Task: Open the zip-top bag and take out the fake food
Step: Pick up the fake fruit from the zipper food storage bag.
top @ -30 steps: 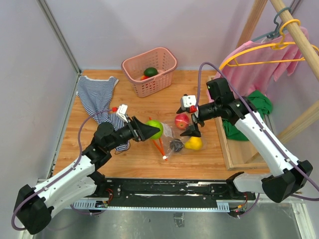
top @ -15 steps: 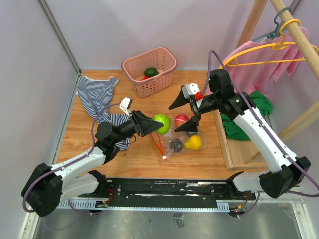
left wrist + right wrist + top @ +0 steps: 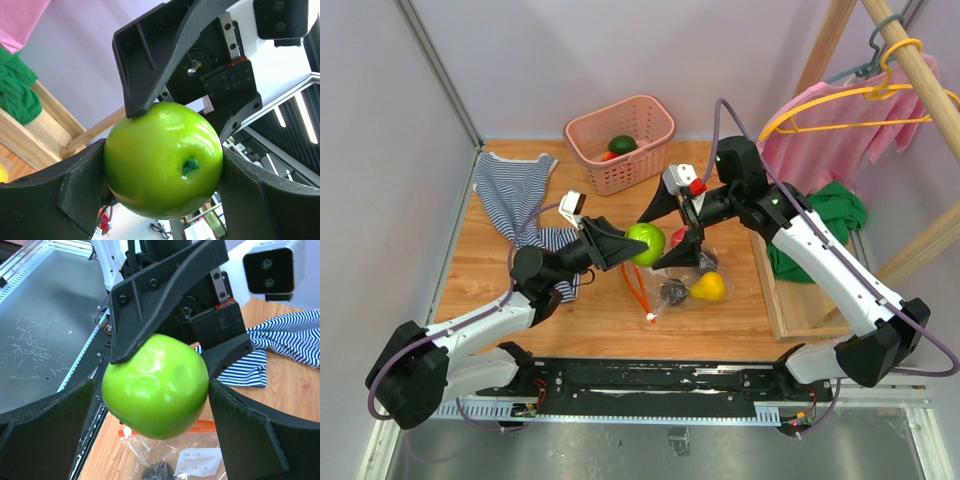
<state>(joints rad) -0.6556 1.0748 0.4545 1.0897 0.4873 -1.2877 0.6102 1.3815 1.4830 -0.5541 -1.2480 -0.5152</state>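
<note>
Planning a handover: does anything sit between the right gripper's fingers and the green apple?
Nothing visible: the round glossy green plastic apple, pinched by the left gripper, sits between the open fingers of the right gripper, with narrow clear gaps on both sides.

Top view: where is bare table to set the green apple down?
Bare wood lies between the striped shirt and the pink basket, and along the near edge in front of the zip-top bag. The centre is crowded: bag, yellow fruit, left gripper, right gripper.
</note>
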